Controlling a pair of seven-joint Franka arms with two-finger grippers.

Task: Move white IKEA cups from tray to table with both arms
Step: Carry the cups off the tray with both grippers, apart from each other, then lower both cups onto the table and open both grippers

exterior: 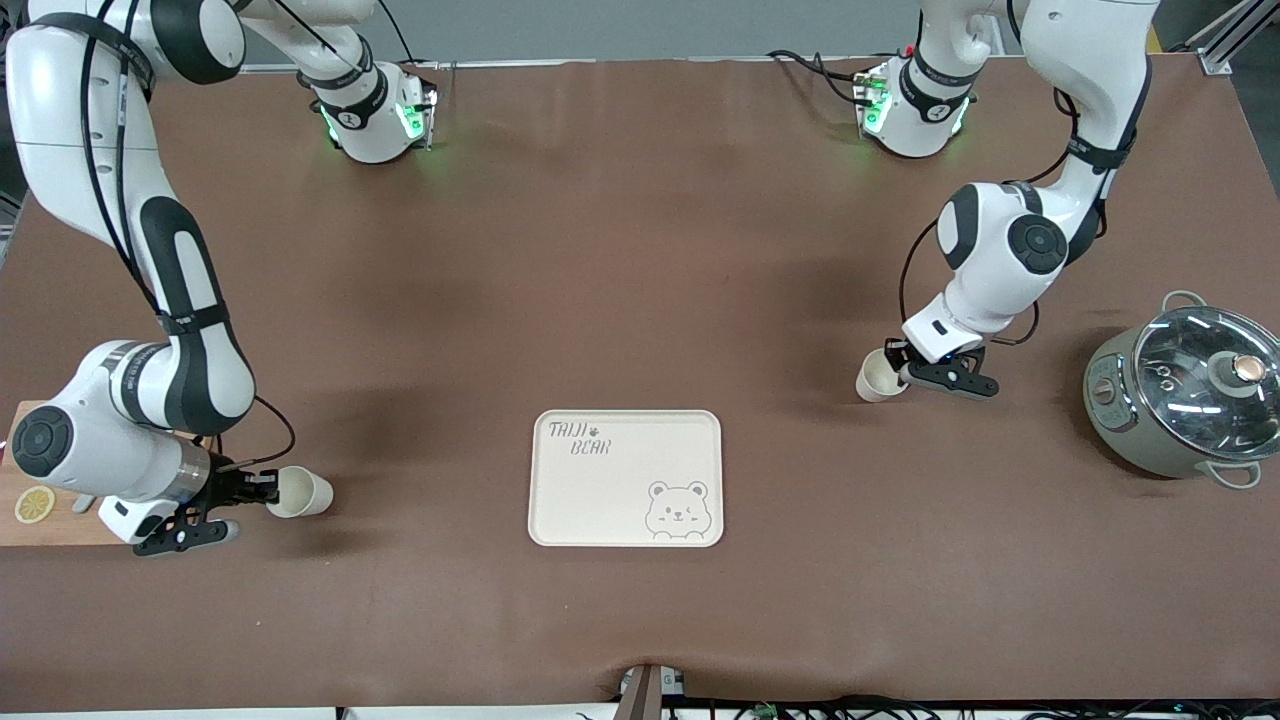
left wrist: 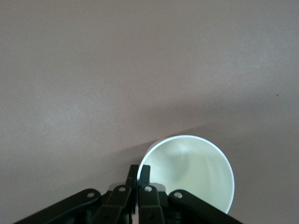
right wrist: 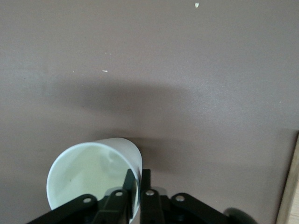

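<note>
Two white IKEA cups are in view, one in each gripper. My left gripper (exterior: 905, 372) is shut on the rim of one cup (exterior: 880, 377), one finger inside and one outside. It holds the cup upright, standing on the brown table toward the left arm's end. In the left wrist view the fingers (left wrist: 145, 173) pinch that cup's (left wrist: 198, 170) wall. My right gripper (exterior: 272, 490) is shut on the rim of the other cup (exterior: 303, 492), standing upright on the table toward the right arm's end. The right wrist view shows its fingers (right wrist: 145, 179) pinching that cup (right wrist: 88, 175).
A cream bear-printed tray (exterior: 610, 500) lies between the two cups, nearer the front camera than the left gripper's cup. A grey pot with a glass lid (exterior: 1185, 400) stands at the left arm's end. A wooden board (exterior: 45, 525) with a lemon slice (exterior: 34, 504) lies under the right arm.
</note>
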